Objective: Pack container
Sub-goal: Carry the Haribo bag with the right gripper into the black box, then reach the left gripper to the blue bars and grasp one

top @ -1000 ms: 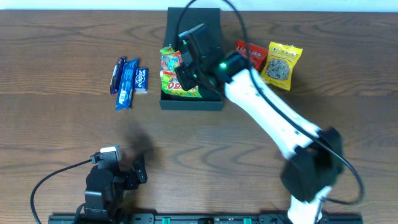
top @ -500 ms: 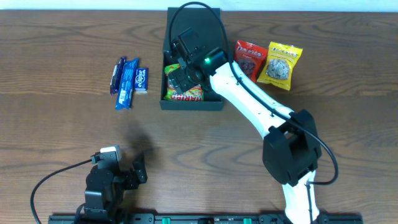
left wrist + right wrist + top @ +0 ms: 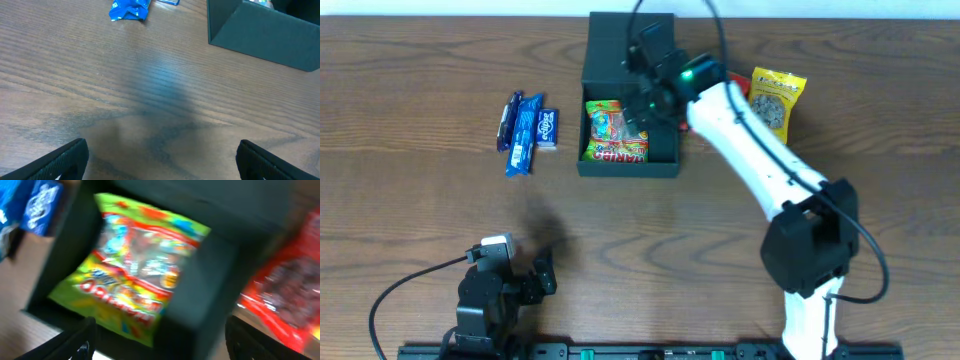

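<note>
The container (image 3: 666,160) is a dark square box, its flap lid open at the back. A green and red candy packet (image 3: 616,133) lies flat inside it on the left side, also filling the right wrist view (image 3: 135,275). My right gripper (image 3: 642,100) hovers above the box's right half, open and holding nothing. In its own view the right gripper (image 3: 165,342) straddles the container's wall (image 3: 225,295). My left gripper (image 3: 530,268) rests low near the front left, open and empty; its own view shows the left gripper (image 3: 162,162) over bare wood.
Blue snack packets (image 3: 528,128) lie left of the box, one blue packet (image 3: 130,9) showing at the top of the left wrist view. A red packet (image 3: 728,82) and a yellow packet (image 3: 775,100) lie right of the box. The box's corner (image 3: 265,35) shows far right.
My right gripper has opened and let go of the green candy packet, which now lies in the container. The gripper has drawn up and to the right. The left arm has not moved.
</note>
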Robot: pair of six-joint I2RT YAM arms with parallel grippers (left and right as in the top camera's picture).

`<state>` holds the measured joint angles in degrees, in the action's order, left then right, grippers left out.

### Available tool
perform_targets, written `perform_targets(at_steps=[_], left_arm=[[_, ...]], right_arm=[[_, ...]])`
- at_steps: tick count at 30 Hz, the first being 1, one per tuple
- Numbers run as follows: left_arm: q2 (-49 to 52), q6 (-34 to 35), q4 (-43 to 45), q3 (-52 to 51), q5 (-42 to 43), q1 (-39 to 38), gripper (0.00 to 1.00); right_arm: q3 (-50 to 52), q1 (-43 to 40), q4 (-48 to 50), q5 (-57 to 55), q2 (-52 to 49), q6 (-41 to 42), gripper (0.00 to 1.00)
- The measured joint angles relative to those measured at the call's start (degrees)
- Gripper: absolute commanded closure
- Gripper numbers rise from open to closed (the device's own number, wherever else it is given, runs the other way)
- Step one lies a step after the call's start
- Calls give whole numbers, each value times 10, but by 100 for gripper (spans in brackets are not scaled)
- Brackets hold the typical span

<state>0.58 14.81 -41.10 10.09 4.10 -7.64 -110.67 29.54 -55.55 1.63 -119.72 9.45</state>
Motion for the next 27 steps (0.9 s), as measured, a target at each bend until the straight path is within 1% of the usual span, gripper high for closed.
perform_targets(at_steps=[3, 6, 9, 12, 13, 15, 19, 20, 23, 25, 27], left_arm=[[0, -3, 0, 0, -5, 0, 5], [0, -7, 0, 0, -17, 0, 5], [0, -11, 0, 0, -22, 0, 5], [0, -14, 14, -1, -33, 0, 5], [0, -14, 37, -3, -37, 0, 5], [0, -10, 79, -4, -32, 0, 5], [0, 22, 212, -7, -12, 0, 5], [0, 28, 258, -9, -9, 0, 5], [12, 29, 350, -10, -6, 0, 5], [45, 21, 379, -7, -4, 0, 5], [119, 0, 378, 3, -3, 0, 5]], right_arm=[[0, -57, -11, 22, 15, 6, 18], [0, -106, -14, 37, 21, 6, 15], [0, -137, -14, 42, 21, -4, 11], [0, -158, -7, 46, 21, -20, 3], [0, -166, -3, 48, 21, -26, 1], [0, -182, 14, 53, 21, -42, 1], [0, -208, 42, 73, 21, -70, 1], [-1, -214, 44, 83, 21, -74, 1], [-1, -226, 44, 108, 21, -78, 1], [-1, -233, 44, 120, 21, -82, 1], [-1, -237, 44, 127, 21, -85, 1]])
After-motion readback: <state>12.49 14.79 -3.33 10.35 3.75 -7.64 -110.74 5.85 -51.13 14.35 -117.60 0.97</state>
